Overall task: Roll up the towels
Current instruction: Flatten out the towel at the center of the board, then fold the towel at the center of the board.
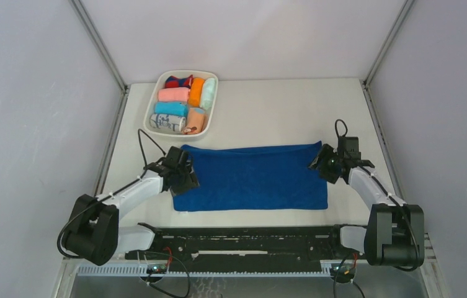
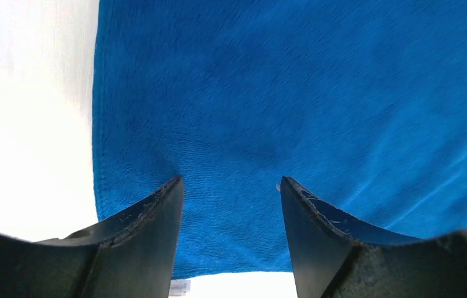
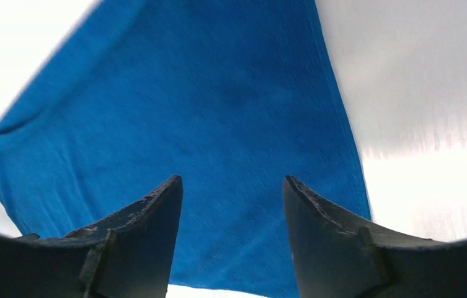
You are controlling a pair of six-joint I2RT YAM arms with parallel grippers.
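The royal-blue towel [image 1: 252, 177] lies spread flat on the table, long side left to right. My left gripper [image 1: 185, 174] is open over its left edge. In the left wrist view the towel [image 2: 293, 93] fills most of the frame behind the open gripper [image 2: 231, 183], which holds nothing. My right gripper [image 1: 321, 164] is open over the towel's right edge. The right wrist view shows the towel [image 3: 206, 105] behind the open, empty gripper [image 3: 232, 180]. A small peach-orange roll [image 1: 196, 120] lies in the tray's near right corner. Its spots are too small to tell.
A white tray [image 1: 213, 110] at the back left holds several rolled cloths: pink, orange, mint, light blue, a white printed one and a red-and-blue one. Grey walls with metal posts enclose the table. A black rail runs along the near edge between the arm bases.
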